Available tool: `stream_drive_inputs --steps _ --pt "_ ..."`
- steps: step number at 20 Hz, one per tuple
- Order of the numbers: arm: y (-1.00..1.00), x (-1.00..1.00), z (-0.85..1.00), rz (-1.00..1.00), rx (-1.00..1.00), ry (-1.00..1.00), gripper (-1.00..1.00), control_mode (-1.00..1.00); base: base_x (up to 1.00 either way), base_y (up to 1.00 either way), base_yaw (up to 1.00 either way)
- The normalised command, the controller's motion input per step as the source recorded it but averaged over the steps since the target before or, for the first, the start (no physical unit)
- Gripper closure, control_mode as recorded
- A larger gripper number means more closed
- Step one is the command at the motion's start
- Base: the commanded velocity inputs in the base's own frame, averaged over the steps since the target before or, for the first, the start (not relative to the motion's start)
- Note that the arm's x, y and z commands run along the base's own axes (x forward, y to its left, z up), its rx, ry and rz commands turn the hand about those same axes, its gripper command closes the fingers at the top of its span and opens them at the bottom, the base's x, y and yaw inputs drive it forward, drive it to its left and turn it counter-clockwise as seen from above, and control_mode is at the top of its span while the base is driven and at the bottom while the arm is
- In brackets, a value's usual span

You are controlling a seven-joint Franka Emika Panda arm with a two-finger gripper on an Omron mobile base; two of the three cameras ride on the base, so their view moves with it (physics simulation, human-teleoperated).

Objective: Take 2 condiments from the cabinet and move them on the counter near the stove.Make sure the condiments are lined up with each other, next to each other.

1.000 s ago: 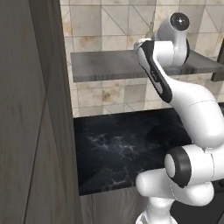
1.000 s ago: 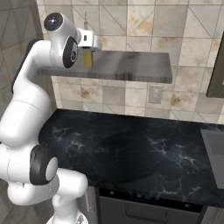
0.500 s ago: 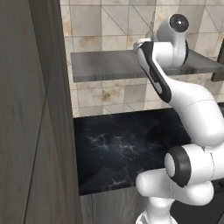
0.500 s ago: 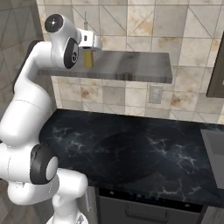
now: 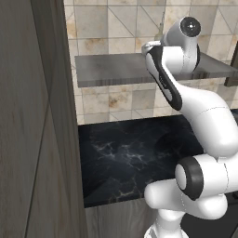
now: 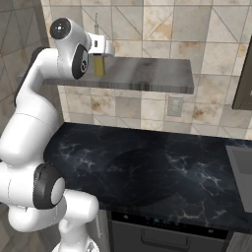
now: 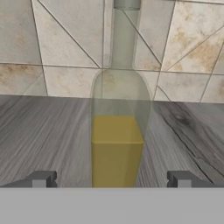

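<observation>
Hardly anything has shifted since the earlier frames: the arm holds the same raised pose at the shelf, the hand perhaps a touch closer to the bottle.

In the hand view the gripper (image 7: 112,179) is spread wide, one dark fingertip (image 7: 41,179) at about eight o'clock and the other at about four o'clock, with the oil bottle (image 7: 118,131) standing upright between them at six o'clock. The fingertips sit apart from the glass on both sides; nothing is pinched. The bottle is clear above and yellow in its lower part, and its slim neck runs up toward twelve o'clock against the beige wall tiles (image 7: 52,39).

In the right base view the oil bottle (image 6: 99,64) stands on the grey wooden shelf (image 6: 147,78), just beside the white hand, its thin spout rising above it. The arm (image 6: 39,113) climbs along the nine o'clock side of that view. Below the shelf, at about five o'clock, spreads the counter (image 6: 157,172) with its thin white veins. A wall socket (image 6: 173,106) sits on the tiles under the shelf.

In the left base view the arm hides the bottle's lower part, and a dark cabinet side (image 5: 37,139) fills the nine o'clock side.
</observation>
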Motion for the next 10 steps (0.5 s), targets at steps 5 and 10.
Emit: stream_drive_inputs --steps 5,10 --pt "0.0 0.02 0.0 0.0 0.0 -0.06 -1.0 -1.0 0.0 0.0 0.0" --pt "0.0 0.1 0.0 0.0 0.0 -0.04 -1.0 -1.0 0.0 0.0 0.0"
